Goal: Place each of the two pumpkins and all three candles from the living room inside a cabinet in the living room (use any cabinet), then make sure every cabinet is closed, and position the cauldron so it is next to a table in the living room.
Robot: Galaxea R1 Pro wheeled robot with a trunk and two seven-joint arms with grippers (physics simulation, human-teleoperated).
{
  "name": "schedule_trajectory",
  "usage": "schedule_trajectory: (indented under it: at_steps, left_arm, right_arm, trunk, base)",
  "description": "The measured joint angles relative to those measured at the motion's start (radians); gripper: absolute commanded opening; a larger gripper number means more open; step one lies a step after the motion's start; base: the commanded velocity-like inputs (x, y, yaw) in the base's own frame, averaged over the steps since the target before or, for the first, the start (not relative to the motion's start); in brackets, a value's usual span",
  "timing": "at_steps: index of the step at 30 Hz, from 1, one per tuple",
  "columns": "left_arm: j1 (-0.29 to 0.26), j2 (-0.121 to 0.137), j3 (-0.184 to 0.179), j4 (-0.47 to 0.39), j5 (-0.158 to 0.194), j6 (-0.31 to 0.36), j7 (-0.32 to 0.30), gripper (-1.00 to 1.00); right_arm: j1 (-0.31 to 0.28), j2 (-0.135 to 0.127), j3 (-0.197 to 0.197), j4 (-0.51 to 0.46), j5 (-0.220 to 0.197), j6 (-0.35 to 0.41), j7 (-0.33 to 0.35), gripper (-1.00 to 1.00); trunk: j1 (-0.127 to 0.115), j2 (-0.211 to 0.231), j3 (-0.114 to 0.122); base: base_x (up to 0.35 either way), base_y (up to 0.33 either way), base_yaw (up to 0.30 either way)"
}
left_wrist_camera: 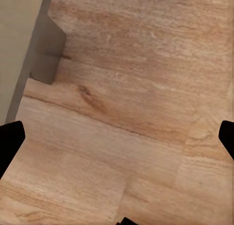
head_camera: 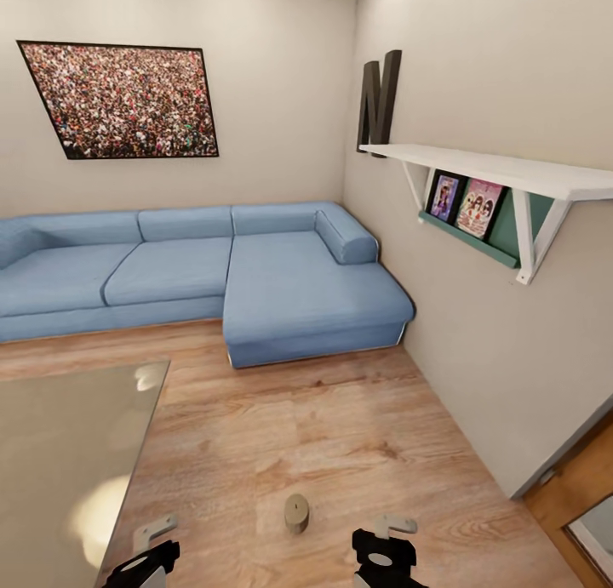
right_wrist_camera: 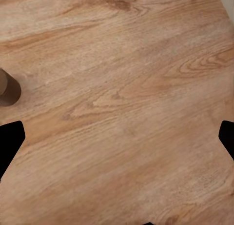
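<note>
Two hands hang low over the wooden floor (head_camera: 340, 435), the left hand (head_camera: 145, 558) and right hand (head_camera: 383, 554) both spread and empty. One candle (head_camera: 296, 513) stands upright between them (apart from both). One glossy grey surface (head_camera: 60, 452) lies at the left.

1. Light wood plank floor (head_camera: 340, 435) underfoot, grain plain in both wrist views.
2. Blue L-shaped sofa (head_camera: 255, 273) against cream walls (head_camera: 281, 77).
3. Framed crowd picture (head_camera: 123, 100) above it.
4. White bracket shelf (head_camera: 502, 171) on the side wall, dark letter N (head_camera: 379, 99) on top, two picture books (head_camera: 466, 203) beneath.
</note>
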Motion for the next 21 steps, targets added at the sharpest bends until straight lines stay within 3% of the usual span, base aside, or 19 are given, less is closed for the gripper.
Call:
schedule_trajectory:
  at_steps: [21]
  left_arm:
    - [0.0, 0.0, -0.001, 0.0, 0.0, 0.0, 0.0, 1.0]
  right_arm:
    - [0.0, 0.0, 0.004, -0.001, 0.002, -0.006, 0.003, 1.0]
  trunk:
    - [0.0, 0.0, 0.0]
  base:
    - [0.175, 0.0, 0.0]
